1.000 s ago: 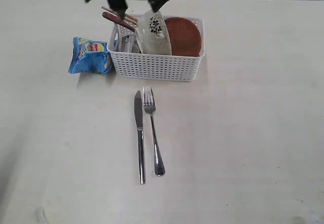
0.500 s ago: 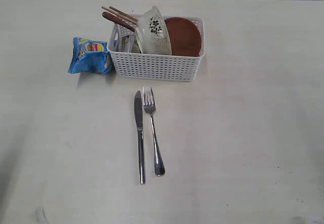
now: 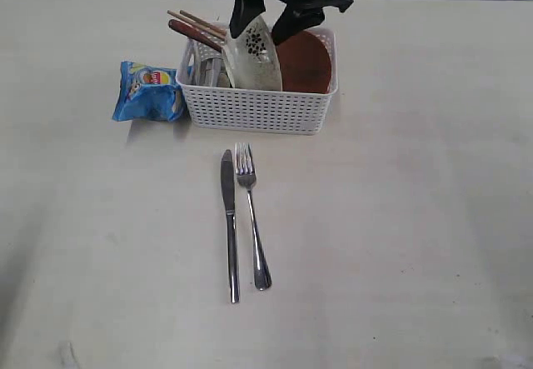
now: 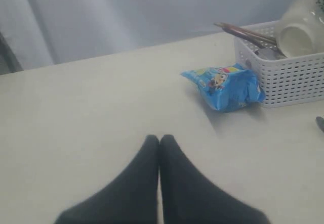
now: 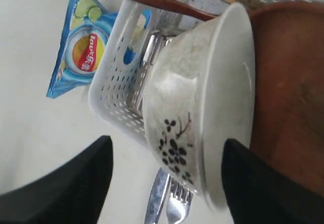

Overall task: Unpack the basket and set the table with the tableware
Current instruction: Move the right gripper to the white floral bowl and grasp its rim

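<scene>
The white basket [image 3: 258, 107] stands on the table [image 3: 400, 219] and holds a pale speckled bowl [image 3: 256, 59] on edge, a round brown plate [image 3: 306, 62], a steel cup [image 3: 212, 71], chopsticks [image 3: 196, 21] and a red-brown spoon [image 3: 191, 33]. My right gripper [image 3: 258, 32] hangs open over the basket, one finger on each side of the bowl's [image 5: 212, 92] upper rim, not touching it. A knife [image 3: 230, 219] and a fork [image 3: 253, 219] lie side by side in front of the basket. My left gripper [image 4: 159, 139] is shut and empty above bare table.
A blue crisp bag [image 3: 150, 92] lies against the basket's left end and also shows in the left wrist view as the bag [image 4: 225, 87]. The table's far edge runs just behind the basket.
The right gripper was over the basket's left end, rose almost out of view, and now hangs lower over the bowl. Nothing on the table or in the basket has moved.
</scene>
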Robot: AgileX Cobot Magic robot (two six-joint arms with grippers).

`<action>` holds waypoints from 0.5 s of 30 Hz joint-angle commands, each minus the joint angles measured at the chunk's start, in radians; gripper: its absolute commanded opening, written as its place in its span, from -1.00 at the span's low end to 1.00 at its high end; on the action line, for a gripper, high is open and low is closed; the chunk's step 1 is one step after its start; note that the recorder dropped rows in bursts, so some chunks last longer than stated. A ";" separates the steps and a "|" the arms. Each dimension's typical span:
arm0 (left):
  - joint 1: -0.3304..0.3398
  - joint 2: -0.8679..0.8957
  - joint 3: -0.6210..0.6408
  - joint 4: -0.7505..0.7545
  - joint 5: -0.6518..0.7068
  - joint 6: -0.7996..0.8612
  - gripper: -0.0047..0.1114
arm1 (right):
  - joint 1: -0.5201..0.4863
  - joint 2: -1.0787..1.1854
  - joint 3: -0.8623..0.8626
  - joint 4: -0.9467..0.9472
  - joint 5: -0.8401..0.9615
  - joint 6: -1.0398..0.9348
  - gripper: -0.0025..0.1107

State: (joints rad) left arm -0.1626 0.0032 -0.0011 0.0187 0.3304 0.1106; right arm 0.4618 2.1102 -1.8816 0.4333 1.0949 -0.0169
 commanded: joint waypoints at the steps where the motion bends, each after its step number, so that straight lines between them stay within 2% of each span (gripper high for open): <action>1: -0.006 -0.003 0.001 -0.005 -0.007 -0.003 -0.92 | -0.006 0.007 0.001 0.012 -0.043 -0.061 0.04; 7: -0.006 -0.003 0.001 -0.005 -0.007 -0.003 -0.92 | -0.006 0.043 0.001 0.013 -0.039 -0.090 -0.43; 9: -0.006 -0.003 0.001 -0.005 -0.007 -0.003 -0.92 | -0.006 0.059 0.001 0.025 -0.031 -0.090 -0.44; 13: -0.006 -0.003 0.001 -0.005 -0.007 -0.003 -0.92 | -0.006 0.073 0.001 0.047 -0.029 -0.100 -0.33; 15: -0.006 -0.003 0.001 -0.005 -0.007 -0.005 -0.92 | -0.006 0.073 0.001 0.047 -0.031 -0.100 -0.38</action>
State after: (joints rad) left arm -0.1626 0.0032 -0.0011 0.0187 0.3304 0.1106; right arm 0.4618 2.1768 -1.8816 0.4987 1.0612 -0.1037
